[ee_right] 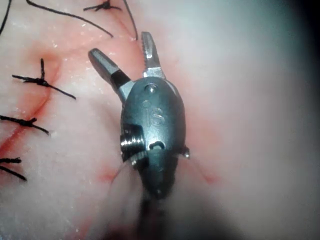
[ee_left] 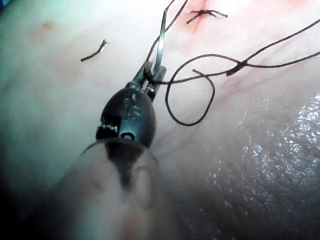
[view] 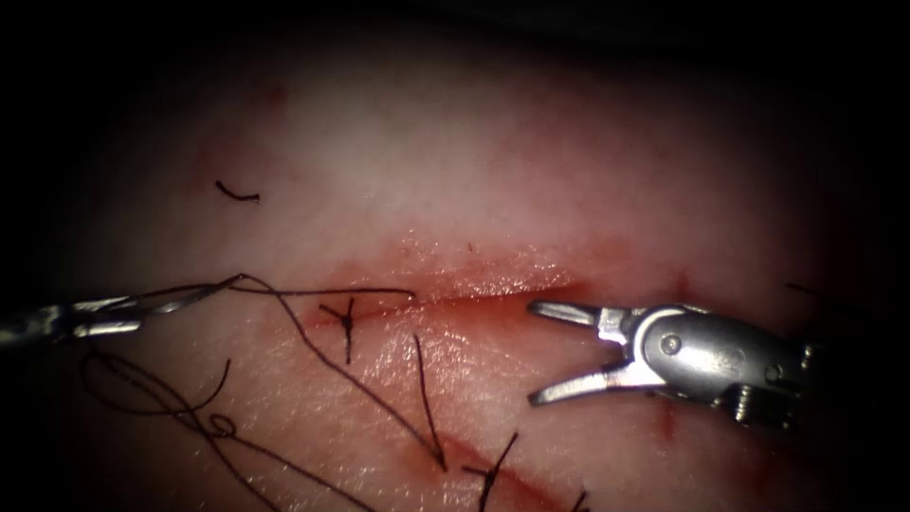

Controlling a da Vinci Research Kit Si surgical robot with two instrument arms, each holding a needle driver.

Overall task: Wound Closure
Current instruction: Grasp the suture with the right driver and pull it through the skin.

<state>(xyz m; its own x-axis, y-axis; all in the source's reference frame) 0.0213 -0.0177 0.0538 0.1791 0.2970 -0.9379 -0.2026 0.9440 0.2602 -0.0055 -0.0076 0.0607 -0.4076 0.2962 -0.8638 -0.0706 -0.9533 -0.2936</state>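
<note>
My left tool [view: 142,308] is clamped on the needle [view: 185,296] away from its thread end, left of the cut [view: 474,296] and clear of the tissue [view: 531,171]; the needle's curve lies just above the surface. Thread [view: 370,389] trails from it across the tied stitch [view: 347,318] and loops below. My right tool [view: 538,353] hangs with jaws apart, holding nothing, at the cut's right end
</note>
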